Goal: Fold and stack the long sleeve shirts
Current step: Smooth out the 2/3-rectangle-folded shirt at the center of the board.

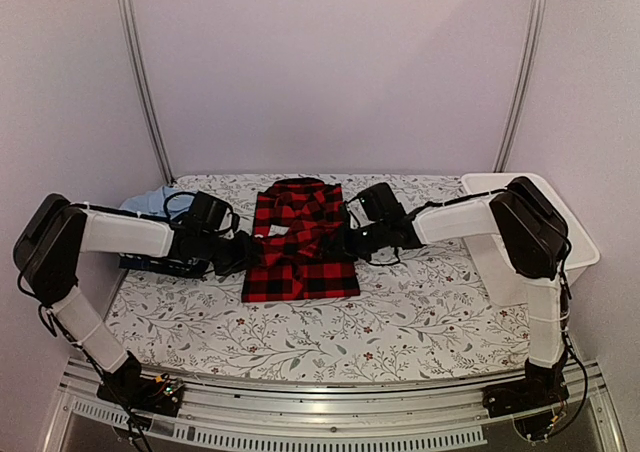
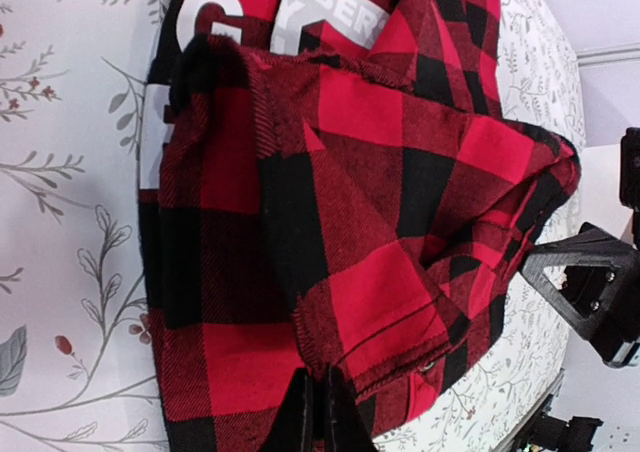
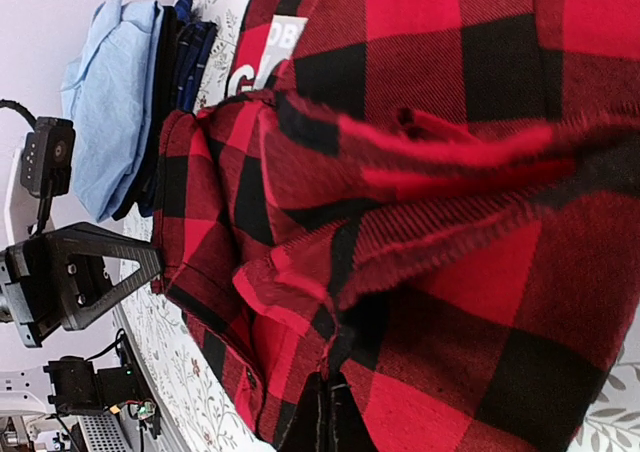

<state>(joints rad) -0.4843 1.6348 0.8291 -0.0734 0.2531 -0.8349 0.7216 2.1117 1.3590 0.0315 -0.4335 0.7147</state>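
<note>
Soft, even light — faint shadows only; the flannel shirt (image 2: 380, 222) shows sharp in both wrist views.

Both arms are folded in from the sides, elbows raised out wide and forearms running almost level, low over the surface. The left gripper (image 1: 238, 254) comes in from the left and the right gripper (image 1: 355, 240) from the right, so the two face each other at mid-surface. In the wrist views each gripper's jaws are pressed tight together, each nipping an edge of the red-and-black flannel shirt (image 1: 300, 247).
</note>
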